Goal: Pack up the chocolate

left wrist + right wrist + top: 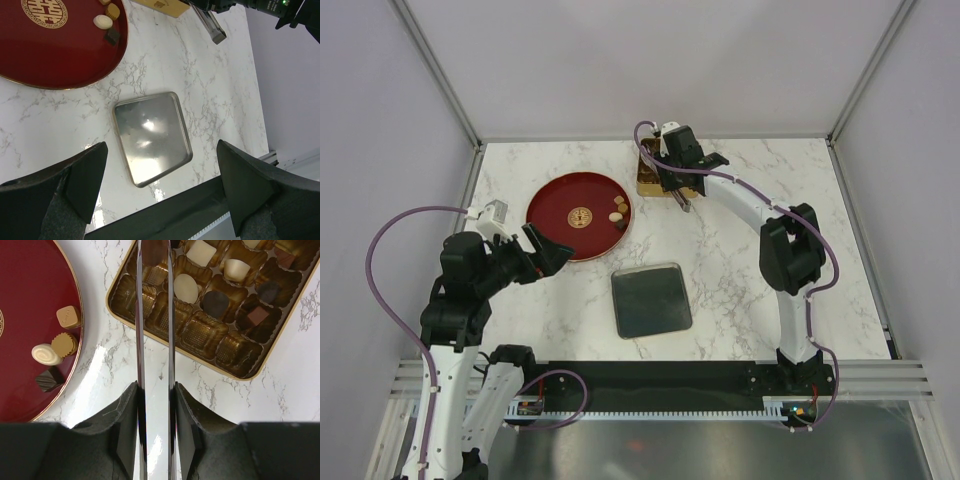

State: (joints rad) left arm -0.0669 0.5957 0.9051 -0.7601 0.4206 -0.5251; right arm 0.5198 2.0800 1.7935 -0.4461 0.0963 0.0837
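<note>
Right hand (155,410) clenches slim metal tongs (139,315) over a gold tray (200,332) holding several chocolate pieces (186,288); four more sit in the red dish (25,300). Left hand (542,256) hangs released above the marble surface (740,270).

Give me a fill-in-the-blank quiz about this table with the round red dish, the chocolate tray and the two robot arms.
1. The round red dish holds ___ loose chocolate pieces.
2. The right gripper holds long metal tongs whose tips reach over the ___ compartmented tray.
3. The left gripper hovers with its jaws ___.

Missing words: four; gold; open.
</note>
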